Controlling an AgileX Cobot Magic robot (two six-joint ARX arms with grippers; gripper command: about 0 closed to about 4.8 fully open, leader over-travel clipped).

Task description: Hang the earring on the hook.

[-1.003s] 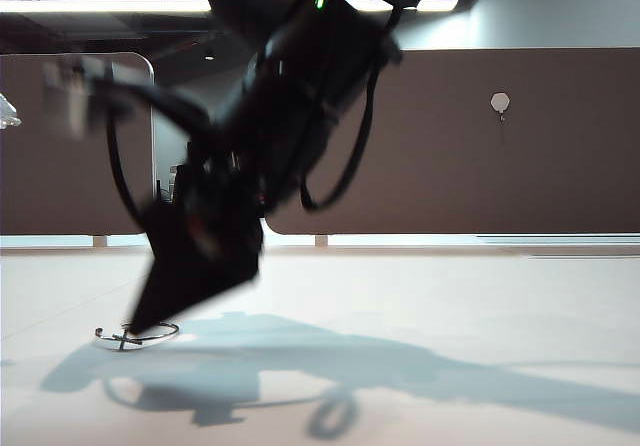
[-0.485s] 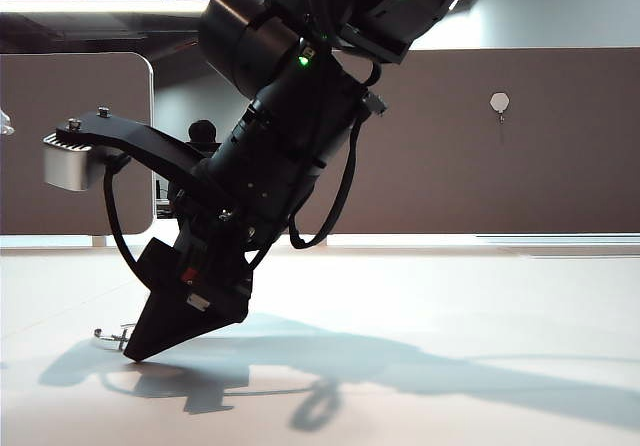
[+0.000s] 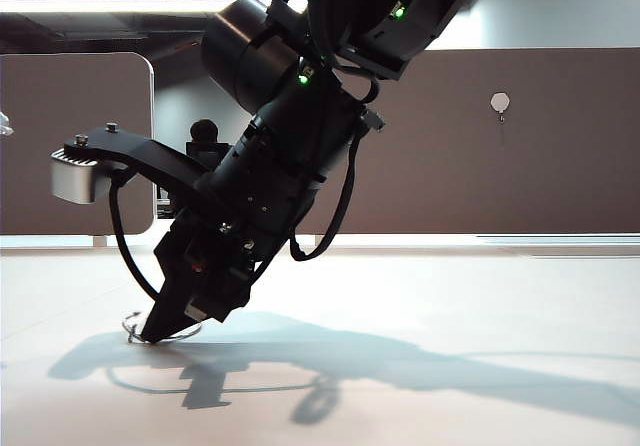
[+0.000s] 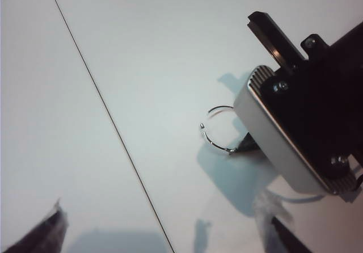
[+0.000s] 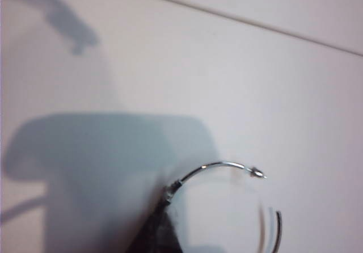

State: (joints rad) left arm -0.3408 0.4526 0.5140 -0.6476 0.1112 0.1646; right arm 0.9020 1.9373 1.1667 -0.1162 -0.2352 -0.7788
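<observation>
The right pincer (image 3: pixel 150 334), tilted steeply down to reach the flat counter (image 3: pixel 450 316), pinches the earring (image 4: pixel 218 129). The hook (image 3: pixel 500 103) stands well apart. The left pincer (image 4: pixel 34 236) stays spread, idle.

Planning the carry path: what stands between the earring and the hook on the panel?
Exterior view: only bare table and the right gripper on the earring; hook unobstructed.

The earring (image 4: pixel 218 129), a thin silver wire hoop with an open gap, lies on the white counter (image 3: pixel 450 306), one side caught at the closed tip of the right pincer (image 3: pixel 150 336). The hook (image 3: pixel 500 102), a pale hexagonal pad with a short dark prong, sits high on the brown panel (image 3: pixel 560 166), well apart.
</observation>
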